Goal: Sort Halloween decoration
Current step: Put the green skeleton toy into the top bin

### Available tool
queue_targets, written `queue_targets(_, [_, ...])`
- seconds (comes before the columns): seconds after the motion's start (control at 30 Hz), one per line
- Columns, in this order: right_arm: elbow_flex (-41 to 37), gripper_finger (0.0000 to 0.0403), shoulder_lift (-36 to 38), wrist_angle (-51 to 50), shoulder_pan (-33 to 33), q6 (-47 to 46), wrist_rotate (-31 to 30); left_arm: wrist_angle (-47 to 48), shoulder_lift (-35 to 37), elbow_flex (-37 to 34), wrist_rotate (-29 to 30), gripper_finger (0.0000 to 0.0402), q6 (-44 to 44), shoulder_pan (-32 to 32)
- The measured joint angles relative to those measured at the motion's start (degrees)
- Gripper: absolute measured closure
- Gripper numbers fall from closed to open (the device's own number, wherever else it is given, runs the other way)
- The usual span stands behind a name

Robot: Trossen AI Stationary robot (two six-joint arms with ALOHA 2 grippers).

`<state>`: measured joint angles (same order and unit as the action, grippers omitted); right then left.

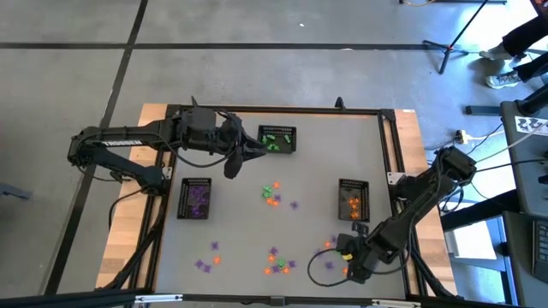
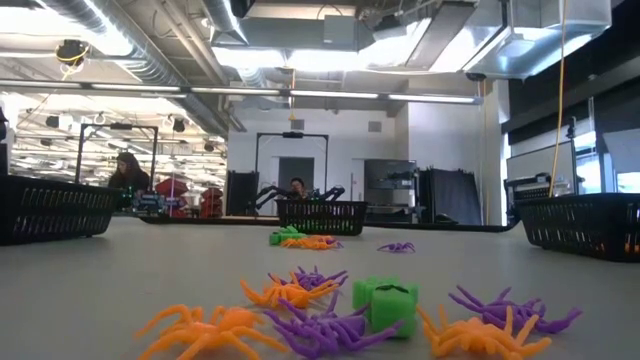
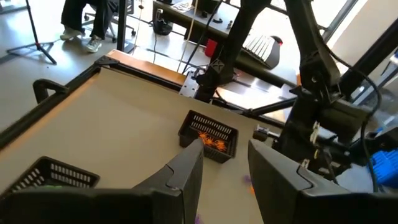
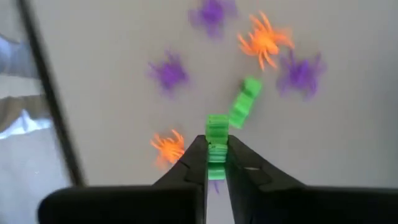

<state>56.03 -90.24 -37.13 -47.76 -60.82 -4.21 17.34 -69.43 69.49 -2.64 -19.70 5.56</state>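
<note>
Right end effector (image 4: 216, 163) gripped a blocky green trinket (image 4: 216, 142); left end effector (image 3: 225, 163) hung parted, empty. Purple and orange spiders (image 4: 264, 38) littered the grey tabletop (image 1: 240, 222).

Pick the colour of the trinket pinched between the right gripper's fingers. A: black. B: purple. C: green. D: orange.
C: in the right wrist view the right gripper has its fingers closed on a green trinket, while orange and purple spiders lie loose on the table beyond.

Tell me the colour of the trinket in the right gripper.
Green: the trinket in the right gripper, best in the right wrist view.
</note>
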Motion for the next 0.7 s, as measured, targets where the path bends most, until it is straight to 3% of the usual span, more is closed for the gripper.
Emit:
queue_targets(0.17, [7.6, 0.0369, 0.0, -5.8, 6.0, 12.3, 0.1, -1.4, 0.0, 0.0, -0.1, 0.0282, -5.6, 0.0])
queue_targets(0.43, [19.8, 0.0363, 0.1, -15.1, 21.8, 37.4, -4.0, -2.4, 0.9, 3.6, -5.8, 0.0283, -9.1, -0.5])
queue_targets(0.53, [21.9, 0.0363, 0.1, -11.8, 29.6, 45.3, -4.0, -1.1, 3.7, 8.6, -2.4, 0.029, -4.3, -2.8])
queue_targets(0.7, [22.0, 0.0363, 0.7, 0.1, 44.7, 52.7, 6.0, 5.9, 8.3, 13.8, 5.4, 0.0308, 5.3, -5.9])
